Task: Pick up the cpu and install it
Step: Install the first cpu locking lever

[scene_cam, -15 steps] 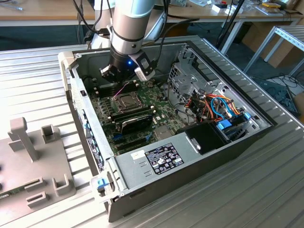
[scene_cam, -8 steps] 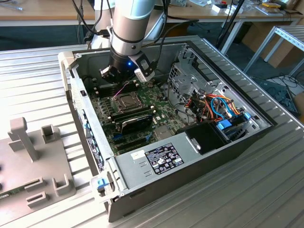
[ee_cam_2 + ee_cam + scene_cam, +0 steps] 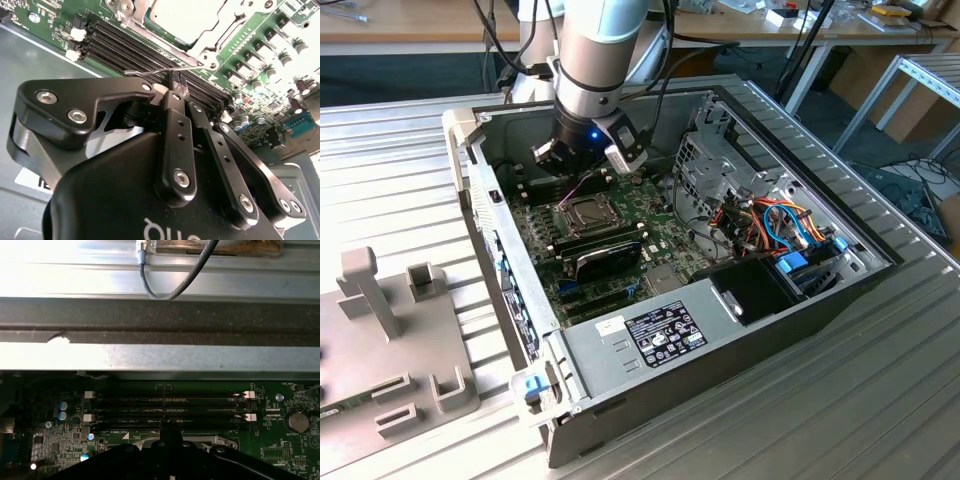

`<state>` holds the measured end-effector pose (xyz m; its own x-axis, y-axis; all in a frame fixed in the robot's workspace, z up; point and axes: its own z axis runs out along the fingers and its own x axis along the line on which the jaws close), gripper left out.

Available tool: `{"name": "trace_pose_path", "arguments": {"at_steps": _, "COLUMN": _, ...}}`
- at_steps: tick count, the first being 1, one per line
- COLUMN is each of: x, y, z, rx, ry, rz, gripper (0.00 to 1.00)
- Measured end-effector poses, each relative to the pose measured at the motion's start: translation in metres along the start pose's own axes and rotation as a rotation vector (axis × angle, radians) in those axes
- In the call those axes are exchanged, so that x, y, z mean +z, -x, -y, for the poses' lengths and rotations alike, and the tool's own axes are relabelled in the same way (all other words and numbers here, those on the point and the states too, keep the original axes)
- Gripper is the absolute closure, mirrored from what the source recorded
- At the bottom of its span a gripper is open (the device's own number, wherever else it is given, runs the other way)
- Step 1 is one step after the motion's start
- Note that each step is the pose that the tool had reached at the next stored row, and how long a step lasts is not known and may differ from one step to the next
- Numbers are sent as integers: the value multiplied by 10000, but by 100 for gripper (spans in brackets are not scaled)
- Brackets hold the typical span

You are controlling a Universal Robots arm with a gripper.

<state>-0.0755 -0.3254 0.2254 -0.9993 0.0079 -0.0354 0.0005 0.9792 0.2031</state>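
Second wrist view puts my gripper point(image 3: 172, 87) closest to me: its black fingers point(image 3: 172, 130) are pressed together at the tips, right at the thin wire lever point(image 3: 165, 70) of the socket frame point(image 3: 200, 37). I cannot tell whether they actually pinch that lever or only touch it. Just past the tips run the black memory slots point(image 3: 130, 42), and beyond them sits the cpu point(image 3: 182, 17), its pale metal top lying flat inside the socket under the frame.

From the first wrist view I see the fingertips point(image 3: 167, 432) meeting over the frame's edge, with the memory slots and their white clips point(image 3: 90, 395) behind, then the case wall point(image 3: 160, 357).

On the exterior view the arm point(image 3: 600, 50) reaches down into the open computer case point(image 3: 460, 140), the gripper point(image 3: 588, 160) hanging just above the socket on the green motherboard point(image 3: 660, 235). The black expansion card point(image 3: 605, 255) lies nearer the camera than the socket.
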Motion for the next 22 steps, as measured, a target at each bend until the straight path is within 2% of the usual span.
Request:
{"name": "trace_pose_path", "arguments": {"at_steps": 12, "x": 31, "y": 110, "z": 6, "rx": -1, "ry": -1, "rz": -1, "gripper": 89}}
{"name": "trace_pose_path", "arguments": {"at_steps": 22, "x": 83, "y": 116, "z": 17, "rx": 0, "ry": 4, "rz": 0, "gripper": 89}}
